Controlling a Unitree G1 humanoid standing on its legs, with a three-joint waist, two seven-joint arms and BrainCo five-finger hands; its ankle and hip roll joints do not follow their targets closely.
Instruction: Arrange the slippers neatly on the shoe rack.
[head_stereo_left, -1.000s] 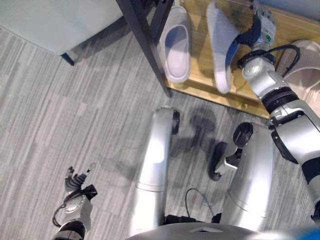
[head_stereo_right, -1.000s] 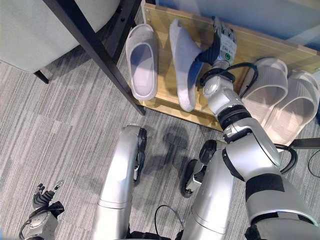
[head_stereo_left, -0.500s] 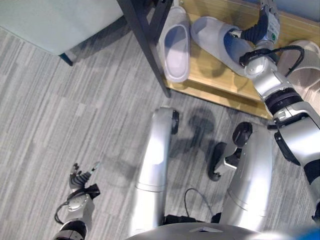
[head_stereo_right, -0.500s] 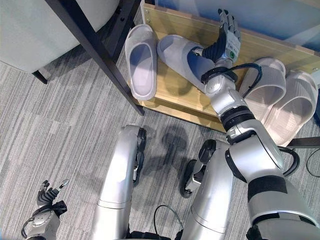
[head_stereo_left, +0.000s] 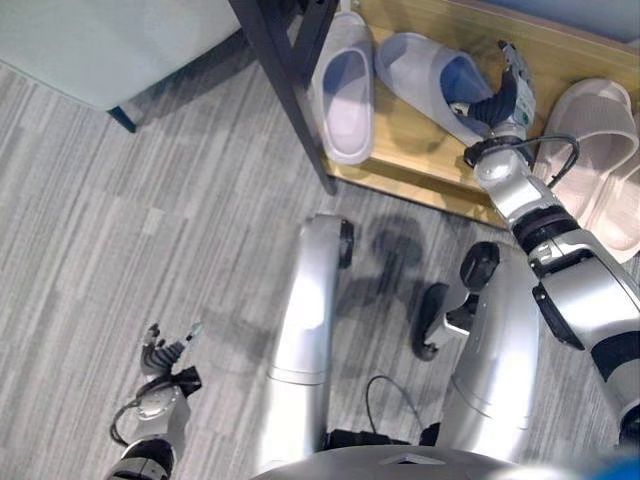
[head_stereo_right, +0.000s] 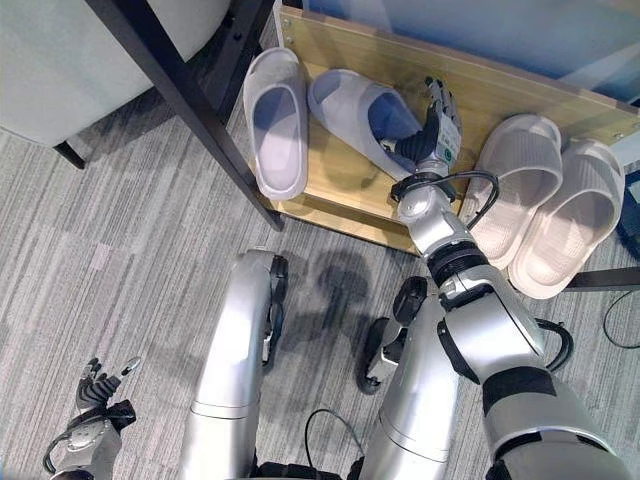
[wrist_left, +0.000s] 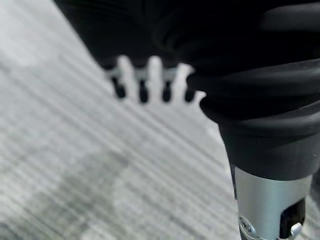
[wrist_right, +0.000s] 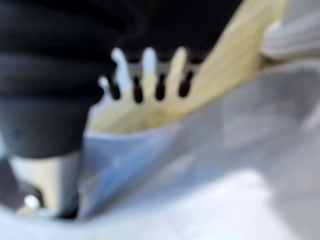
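Two lilac slippers on shoe rack (head_stereo_right: 345, 200): one (head_stereo_right: 275, 120) straight, second (head_stereo_right: 365, 115) askew at three o'clock; right hand (head_stereo_right: 432, 125) fingers straight beside it, left hand (head_stereo_left: 165, 355) relaxed, idle; next: square second slipper

Two pale lavender-grey foam slide slippers on the light wooden shoe rack board (head_stereo_right: 350, 205), soles down: the left lavender slipper (head_stereo_right: 277, 120) lying straight beside the dark metal post, the right lavender slipper (head_stereo_right: 362, 115) skewed at an angle, toe near its partner's top and heel end swung out to the right. Further right on the same board, a pair of beige ribbed slide slippers (head_stereo_right: 545, 205) side by side, touching, both tilted alike.
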